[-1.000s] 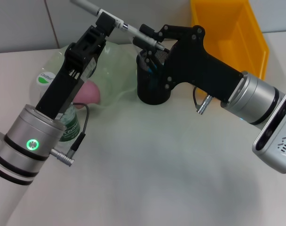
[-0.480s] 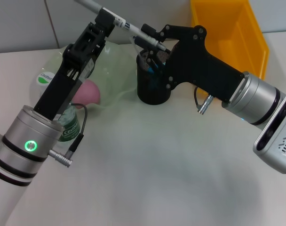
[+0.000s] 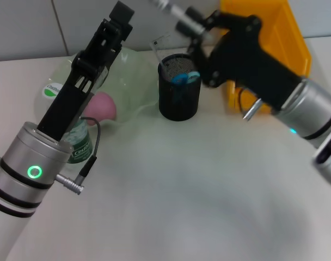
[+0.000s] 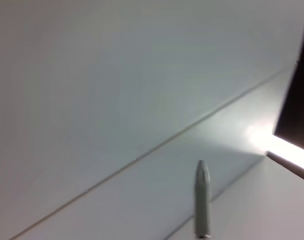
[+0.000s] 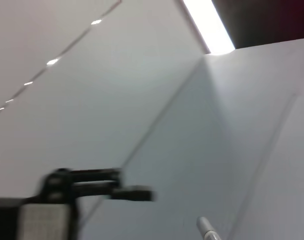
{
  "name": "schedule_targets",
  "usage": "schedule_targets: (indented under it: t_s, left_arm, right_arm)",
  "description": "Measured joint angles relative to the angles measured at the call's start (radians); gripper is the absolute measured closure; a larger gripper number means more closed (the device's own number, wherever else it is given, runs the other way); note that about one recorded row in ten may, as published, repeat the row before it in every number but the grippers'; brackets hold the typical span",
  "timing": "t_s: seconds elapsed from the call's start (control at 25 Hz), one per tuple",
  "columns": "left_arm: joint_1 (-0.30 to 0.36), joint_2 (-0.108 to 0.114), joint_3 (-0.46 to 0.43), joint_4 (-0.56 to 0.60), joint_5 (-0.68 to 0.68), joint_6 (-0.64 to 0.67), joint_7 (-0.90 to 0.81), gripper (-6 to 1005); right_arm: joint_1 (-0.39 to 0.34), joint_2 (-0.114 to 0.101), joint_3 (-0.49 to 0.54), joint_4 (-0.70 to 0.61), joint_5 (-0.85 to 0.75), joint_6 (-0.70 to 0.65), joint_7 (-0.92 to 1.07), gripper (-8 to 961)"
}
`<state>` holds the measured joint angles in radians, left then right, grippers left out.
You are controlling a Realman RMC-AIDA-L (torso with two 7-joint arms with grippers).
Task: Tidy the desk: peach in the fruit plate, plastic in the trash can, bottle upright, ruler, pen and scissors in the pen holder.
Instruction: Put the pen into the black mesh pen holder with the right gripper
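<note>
1. The right end effector (image 3: pixel 188 22) is raised above and just behind the pen holder (image 3: pixel 179 87), clenched on a pen (image 3: pixel 171 7) whose grey barrel slants up toward the frame's upper edge.
2. In the right wrist view the pen's tip (image 5: pixel 206 226) shows near the edge, with the left end effector (image 5: pixel 134 192) farther off against the ceiling.
3. The left end effector (image 3: pixel 121 12) is held high to the left of the pen holder, above the fruit plate (image 3: pixel 135 81); it grips nothing, and the pen is apart from it, off to its right. Its fingers stand open, but I cannot tell just how wide.
4. The left wrist view shows the pen's pointed end (image 4: pixel 202 197) against the wall and ceiling.
5. The pen holder, a black mesh cup, stands on the table (image 3: pixel 182 190) with blue scissors handles (image 3: pixel 184 77) and a clear ruler (image 3: pixel 161 49) sticking out.
6. A pink peach (image 3: pixel 103 106) lies in the clear fruit plate, partly behind the left arm.
7. A green-labelled bottle (image 3: pixel 78 142) stands beside the plate, mostly hidden by the left arm.
8. A yellow trash can (image 3: pixel 274 38) sits behind the right arm, at the table's far right.
</note>
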<state>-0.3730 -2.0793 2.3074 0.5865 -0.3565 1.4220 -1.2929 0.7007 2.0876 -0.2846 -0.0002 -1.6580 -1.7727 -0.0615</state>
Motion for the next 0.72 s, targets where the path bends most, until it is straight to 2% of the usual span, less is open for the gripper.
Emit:
schedule_targets:
  t_s: [0.16,0.24,0.36,0.56,0.72]
  left_arm:
    - [-0.015,0.006,-0.004,-0.002,0.072,0.068,0.096,354]
    - [-0.031,0.012,-0.017,-0.011,0.135,0.108,0.149,259]
    - [-0.069,0.016,-0.072,-0.059,0.264,0.186,0.198,266]
    - [-0.113,0.022,-0.212,-0.134,0.531,0.261,0.228,274]
    - [-0.109,0.047,-0.347,-0.136,0.767,0.270,0.249,275]
  right_arm:
    - [-0.038,-0.005,0.145,-0.008,0.000,-0.071,0.156,816]
    - [-0.063,-0.007,0.223,-0.030,0.000,-0.104,0.273,816]
    - [-0.090,-0.008,0.283,-0.099,0.000,-0.129,0.476,816]
    - [-0.118,-0.012,0.301,-0.260,-0.001,-0.116,0.819,817]
    - [-0.130,-0.016,0.273,-0.421,-0.010,-0.106,1.082,817]
